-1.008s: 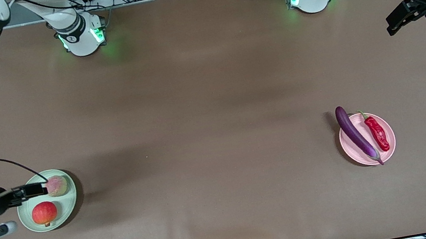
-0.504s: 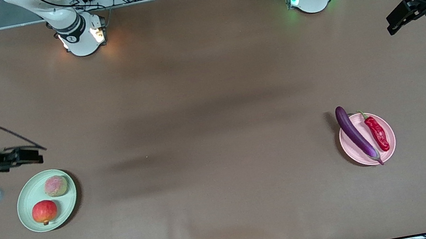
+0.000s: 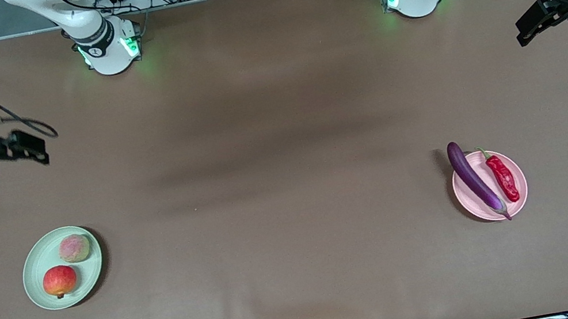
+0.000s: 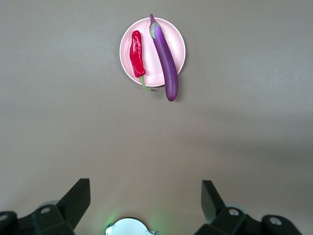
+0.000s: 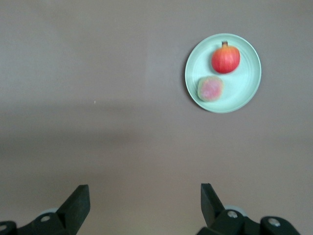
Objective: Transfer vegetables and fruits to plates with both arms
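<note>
Desk (image 3: 278,125): matt brown cloth, wrinkled at its near edge. Plates (image 3: 62,267) matt plastic. Eggplant (image 3: 473,178) and chili pepper (image 3: 502,178) glossy.

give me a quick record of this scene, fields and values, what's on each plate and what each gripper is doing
green plate: holds apple and peach, toward the right arm's end
pink plate: holds chili pepper; eggplant lies across it, both ends overhanging the rim
left gripper: open, empty, raised over bare table
right gripper: open, empty, raised over bare table
task state: all four items plated

The brown table (image 3: 278,125) carries two plates. The pale green plate (image 3: 35,270) lies toward the right arm's end. The pale pink plate (image 3: 518,176) lies toward the left arm's end.
</note>
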Controlling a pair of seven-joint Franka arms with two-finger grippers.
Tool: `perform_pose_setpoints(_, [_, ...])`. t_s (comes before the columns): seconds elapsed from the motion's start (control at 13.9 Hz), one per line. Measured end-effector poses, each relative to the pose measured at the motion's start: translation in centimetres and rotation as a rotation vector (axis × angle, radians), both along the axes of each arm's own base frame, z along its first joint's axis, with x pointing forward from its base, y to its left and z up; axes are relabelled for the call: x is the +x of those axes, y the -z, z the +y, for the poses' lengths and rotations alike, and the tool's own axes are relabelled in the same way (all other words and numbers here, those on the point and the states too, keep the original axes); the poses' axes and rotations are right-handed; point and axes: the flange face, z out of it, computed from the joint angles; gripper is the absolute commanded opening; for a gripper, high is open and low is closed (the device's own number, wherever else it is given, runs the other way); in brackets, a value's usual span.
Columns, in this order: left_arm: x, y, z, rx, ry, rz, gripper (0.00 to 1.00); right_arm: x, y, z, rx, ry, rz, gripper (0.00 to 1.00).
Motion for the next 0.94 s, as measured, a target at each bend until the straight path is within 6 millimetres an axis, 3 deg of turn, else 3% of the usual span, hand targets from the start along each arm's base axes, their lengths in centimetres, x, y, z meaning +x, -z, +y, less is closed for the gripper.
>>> perform_pose_setpoints(0.29, [-0.1, -0.2, 0.0, 0.000, 0.000, -0.003, 1.00, -2.6, -2.7, -0.5, -0.010, -0.069, 0.001, 1.00])
perform_pose_setpoints(0.94, [-0.7, -1.2, 1.0, 0.000, -0.018, -0.019, 1.00, -2.2, -2.9, -4.8, 0.046, -0.040, -0.020, 1.00])
